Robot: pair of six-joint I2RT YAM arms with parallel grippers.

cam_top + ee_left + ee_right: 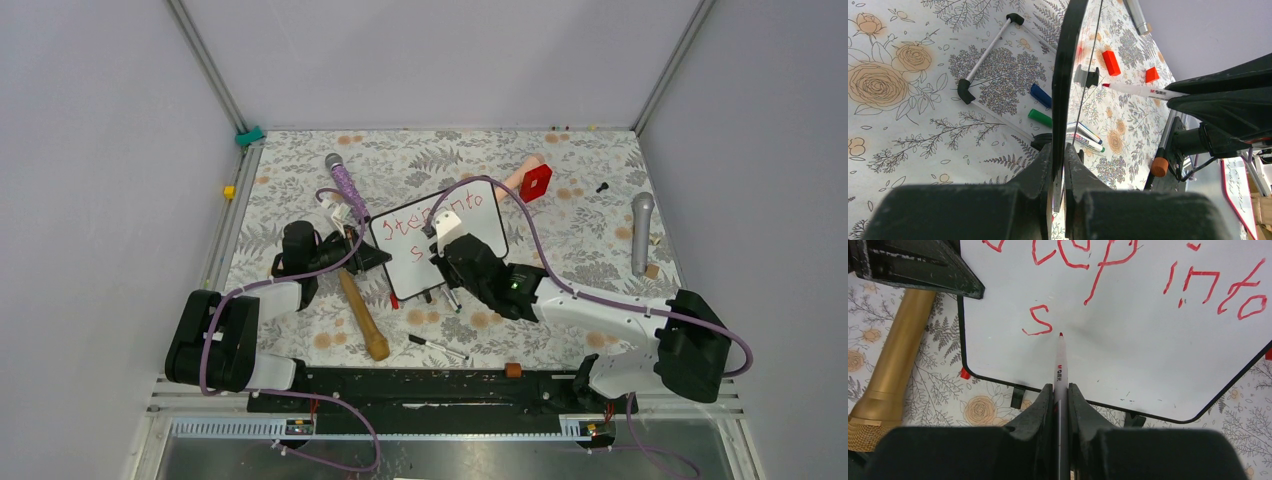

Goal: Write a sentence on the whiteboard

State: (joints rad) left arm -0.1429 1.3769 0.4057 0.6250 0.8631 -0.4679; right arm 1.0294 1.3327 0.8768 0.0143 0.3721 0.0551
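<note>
While the left arm (225, 335) is stretching in from the left side of the floral table (600, 232), the left jaws are clenching the black frame at the left edge of the whiteboard (480, 225), pinching it tight in the left wrist view, where the board is showing nearly edge-on. Just beside that grip, a gold microphone (362, 318) is lying on the table, running from the board's near left corner down toward the arms' bases, and a purple microphone (341, 177) is lying just beyond the board's far left corner. The whiteboard itself is sitting near the middle of the table, writing side up and turned slightly askew, with a few markers (1087, 138) poking out from under its near edge. A black marker (437, 346) is lying loose on the table nearer the bases. The sentence (1113, 262) is showing in red marker strokes on the board, reading "step into" along the upper line, with a lone "s" beginning a second line beneath "step". The right jaws are grasping a red marker (1060, 365) by its white barrel, pointing it away from the wrist camera, its red tip hovering just off the board's surface just right of that "s". A red block (536, 182) is standing just beyond the board's far right corner, and a grey microphone (641, 232) is lying well apart from it near the right edge
</note>
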